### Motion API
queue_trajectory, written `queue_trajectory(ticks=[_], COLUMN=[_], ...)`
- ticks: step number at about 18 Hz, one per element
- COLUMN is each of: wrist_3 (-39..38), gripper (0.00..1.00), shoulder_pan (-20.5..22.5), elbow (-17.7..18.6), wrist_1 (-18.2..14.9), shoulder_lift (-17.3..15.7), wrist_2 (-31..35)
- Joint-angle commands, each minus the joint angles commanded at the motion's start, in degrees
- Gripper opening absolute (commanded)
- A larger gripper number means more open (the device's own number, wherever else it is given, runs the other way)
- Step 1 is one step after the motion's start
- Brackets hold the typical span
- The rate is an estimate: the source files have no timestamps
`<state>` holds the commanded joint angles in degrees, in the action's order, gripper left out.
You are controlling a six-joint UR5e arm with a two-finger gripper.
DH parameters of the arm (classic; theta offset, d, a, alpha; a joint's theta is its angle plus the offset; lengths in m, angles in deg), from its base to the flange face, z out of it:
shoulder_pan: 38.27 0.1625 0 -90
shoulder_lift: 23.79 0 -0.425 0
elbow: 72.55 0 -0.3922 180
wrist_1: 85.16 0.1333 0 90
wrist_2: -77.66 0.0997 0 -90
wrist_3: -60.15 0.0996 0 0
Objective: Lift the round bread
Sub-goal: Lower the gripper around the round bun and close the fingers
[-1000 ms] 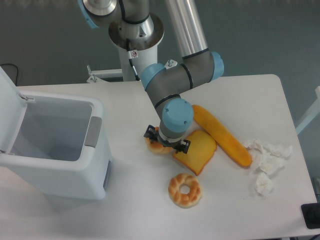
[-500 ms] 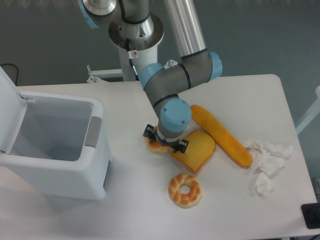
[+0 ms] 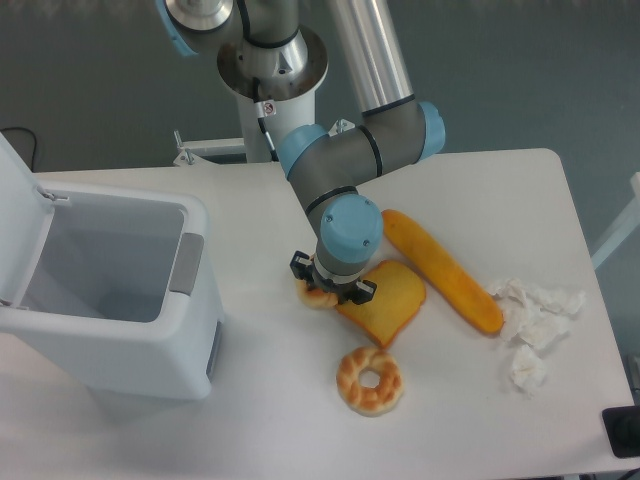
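The round bread (image 3: 315,296) is a small golden bun on the white table (image 3: 480,190), mostly hidden under my gripper (image 3: 332,280). Only its lower left edge shows. My gripper points straight down over it, with one black finger on its left and the other (image 3: 362,290) on its right, against the toast's corner. The fingers are drawn in against the bun's sides, and the bun still rests on the table.
A square toast slice (image 3: 385,300) touches the bun's right side. A ring-shaped bread (image 3: 370,380) lies in front, and a long baguette (image 3: 443,270) to the right. Crumpled paper (image 3: 535,320) is at the far right. An open white bin (image 3: 100,290) stands at the left.
The fingers have drawn closer together around the bun. The toast slice has slid a little to the left and toward the front. The arm has barely moved.
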<state>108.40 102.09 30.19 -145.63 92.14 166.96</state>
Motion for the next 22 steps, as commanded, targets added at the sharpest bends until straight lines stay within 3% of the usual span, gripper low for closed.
queue_trajectory(ticks=[11, 15, 20, 22], wrist_3=[2.72, 2.72, 2.72, 2.72], gripper=[0.54, 0.44, 0.43, 0.29], shoulder_pan=[0.44, 0.35, 0.35, 0.26], elbow=[-0.35, -0.26, -0.88, -0.97], wrist_1=[-0.44, -0.53, -0.53, -0.62], shoulder_lift=[-1.58, -1.93, -2.37, -2.81], wrist_2=[0.18, 0.26, 0.26, 0.26])
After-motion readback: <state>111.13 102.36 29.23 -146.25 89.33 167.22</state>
